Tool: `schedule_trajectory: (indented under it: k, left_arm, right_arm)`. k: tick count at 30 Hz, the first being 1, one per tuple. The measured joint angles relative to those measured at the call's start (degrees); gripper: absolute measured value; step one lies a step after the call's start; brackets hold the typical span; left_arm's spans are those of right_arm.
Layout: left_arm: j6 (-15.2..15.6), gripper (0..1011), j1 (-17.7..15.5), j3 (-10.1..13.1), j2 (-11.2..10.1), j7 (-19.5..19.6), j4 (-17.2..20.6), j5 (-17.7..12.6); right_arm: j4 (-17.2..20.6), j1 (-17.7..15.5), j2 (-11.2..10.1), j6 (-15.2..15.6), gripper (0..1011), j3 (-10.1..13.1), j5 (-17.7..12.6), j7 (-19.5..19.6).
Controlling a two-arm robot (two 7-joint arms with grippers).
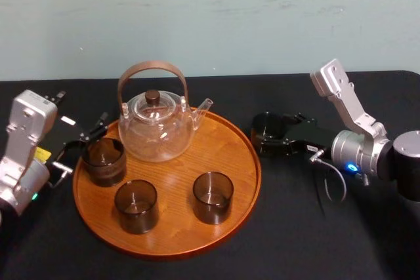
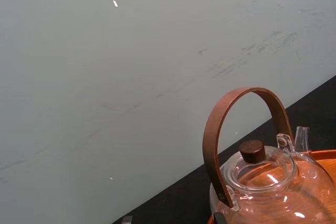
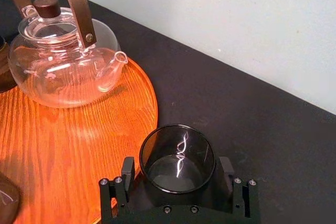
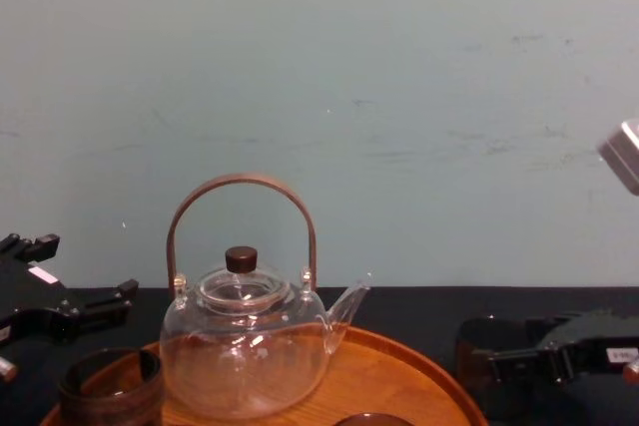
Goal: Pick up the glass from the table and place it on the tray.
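We find the right gripper (image 3: 177,168) open, its jaws standing either side of the glass (image 3: 178,148) with slight gaps. The glass is upright on the table (image 3: 252,114), just right of the tray (image 3: 79,145). We judge it light, rigid, smooth-walled and breakable, so take it mid-wall with a gentle squeeze. The left gripper (image 1: 92,134) sits at the tray's left edge. The table's matte black covering should resist sliding. Farther off, a clear teapot (image 3: 58,72) occupies the tray's far part, and beyond is a pale wall (image 3: 236,19).

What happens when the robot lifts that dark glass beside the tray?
Probably stiff and breakable: the glass has thin see-through walls. Likely slippery, since it shines inside the right gripper. Its wide flat bottom should resist tipping.
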State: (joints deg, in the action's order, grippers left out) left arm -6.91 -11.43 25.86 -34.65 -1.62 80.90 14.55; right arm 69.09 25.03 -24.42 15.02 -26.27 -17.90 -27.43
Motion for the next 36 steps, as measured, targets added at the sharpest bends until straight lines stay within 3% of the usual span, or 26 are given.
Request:
schedule_trajectory:
  k: [14,36]
  left_arm:
    - [0.0,1001,0.0,0.0,0.0,0.0,0.0,0.0]
    - [0.0,1001,0.0,0.0,0.0,0.0,0.0,0.0]
  right_arm:
    - [-3.3,2.0,1.7,-0.3,1002,-0.4,0.9,-0.9]
    - [-3.9,2.3,2.3,0.0,1002,-0.5,1.9,-0.2]
